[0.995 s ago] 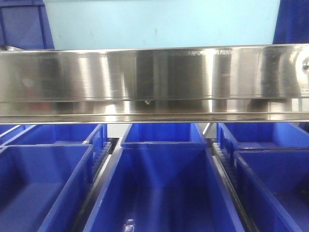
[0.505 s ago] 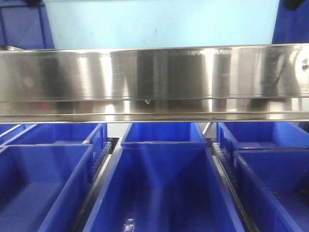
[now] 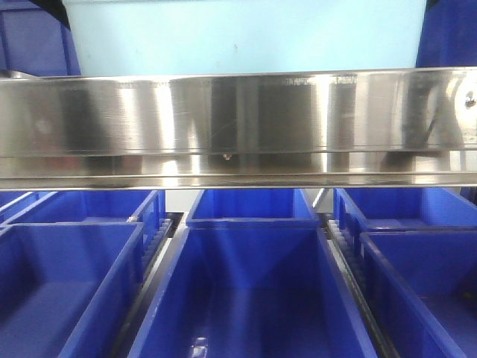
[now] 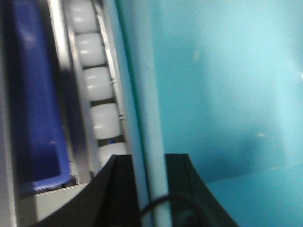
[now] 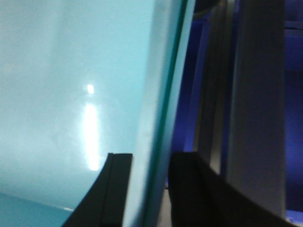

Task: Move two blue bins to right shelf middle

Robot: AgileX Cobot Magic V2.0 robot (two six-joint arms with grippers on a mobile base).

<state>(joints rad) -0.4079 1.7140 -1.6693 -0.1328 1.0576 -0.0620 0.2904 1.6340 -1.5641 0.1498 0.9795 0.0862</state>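
Our left gripper (image 4: 147, 163) and right gripper (image 5: 150, 158), each pinching a wall of the pale turquoise plastic bin (image 3: 246, 37) between narrowly parted jaws, have shifted it slightly above the brushed steel shelf rail (image 3: 238, 127), which we read as the carry under way.

pale bin (image 3: 246, 33) filling upper bay, steel rail (image 3: 238, 127) below

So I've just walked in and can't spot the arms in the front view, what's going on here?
Both arms are gripping one pale turquoise plastic bin by its side walls. The left hand has its fingers closed on one wall, next to a track of white rollers. The right hand clamps the opposite wall the same way. From the front, the bin sits on the level above the stainless steel shelf rail, with dark blue plastic bins below. Whether it is lifted or resting cannot be told.
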